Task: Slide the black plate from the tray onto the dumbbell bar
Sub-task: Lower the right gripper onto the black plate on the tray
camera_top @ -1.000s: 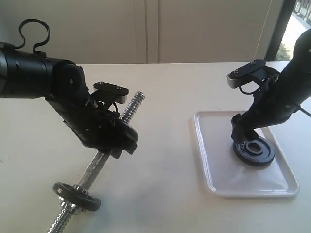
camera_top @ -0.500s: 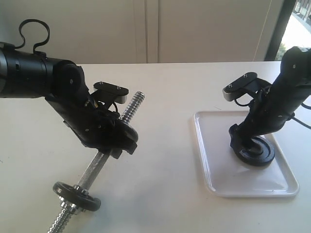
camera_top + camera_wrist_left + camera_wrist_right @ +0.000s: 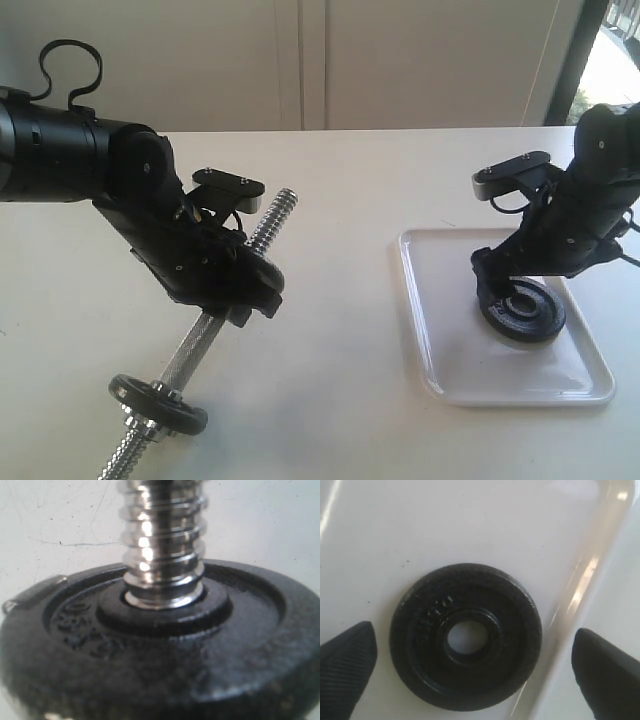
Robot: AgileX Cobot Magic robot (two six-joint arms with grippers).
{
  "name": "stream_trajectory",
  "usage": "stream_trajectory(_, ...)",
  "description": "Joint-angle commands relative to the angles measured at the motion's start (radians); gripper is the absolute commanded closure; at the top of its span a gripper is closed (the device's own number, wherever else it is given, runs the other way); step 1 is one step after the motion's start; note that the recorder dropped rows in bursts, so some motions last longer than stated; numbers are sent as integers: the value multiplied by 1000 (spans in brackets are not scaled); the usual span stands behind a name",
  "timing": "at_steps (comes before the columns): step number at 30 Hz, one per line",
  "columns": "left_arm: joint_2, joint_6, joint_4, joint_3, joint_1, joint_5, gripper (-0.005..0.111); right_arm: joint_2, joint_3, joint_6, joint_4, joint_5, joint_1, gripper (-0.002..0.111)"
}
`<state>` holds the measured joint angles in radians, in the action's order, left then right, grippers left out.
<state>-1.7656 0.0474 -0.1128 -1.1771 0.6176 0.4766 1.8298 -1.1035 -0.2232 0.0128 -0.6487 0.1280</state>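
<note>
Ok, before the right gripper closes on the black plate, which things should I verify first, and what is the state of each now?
1. Right gripper open and straddling the black plate: ok.
2. Plate lying flat in the tray, nothing on it: ok.
3. Room for the fingertip nearest the tray rim to come down without touching the rim: cannot tell.
4. Left gripper clamped on the dumbbell bar: ok.
5. Bar's upper threaded end holding another plate, no nut on it: ok.
</note>
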Motion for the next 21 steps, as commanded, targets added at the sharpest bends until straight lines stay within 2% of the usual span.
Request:
stream_trajectory(1, 51, 0, -14, -20, 4, -5, 107, 0, 0, 52, 10, 0, 0, 9)
stream_trajectory(21, 51, -1, -16, -20, 4, 2, 107, 96, 0, 95, -24, -34, 0, 9)
